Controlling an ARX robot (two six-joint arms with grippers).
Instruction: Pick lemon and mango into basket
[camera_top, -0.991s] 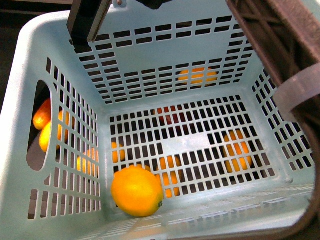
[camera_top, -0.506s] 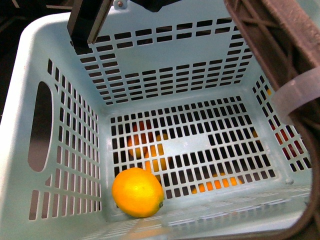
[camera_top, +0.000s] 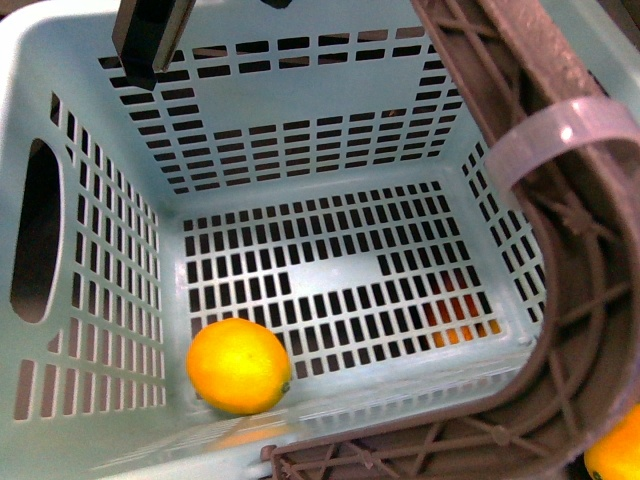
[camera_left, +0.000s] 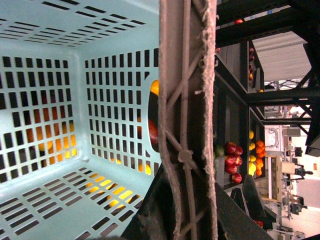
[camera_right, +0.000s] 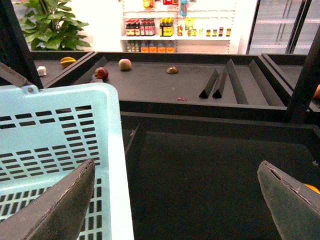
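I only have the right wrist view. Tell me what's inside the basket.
Observer: The front view shows the lemon lying on the floor of the basket, in its near-left corner.
Operator: Report the mango.
Observer: There is no mango inside; the lemon is alone in there.
Operator: Check the left wrist view for fruit.
Observer: Red and yellow fruit sit on shelves beyond the brown handle.

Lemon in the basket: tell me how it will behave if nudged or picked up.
The lemon is nearly round and lies loose near a corner of the basket floor, so a nudge would probably roll it. Its full, undented shape suggests it is firm rather than fragile.
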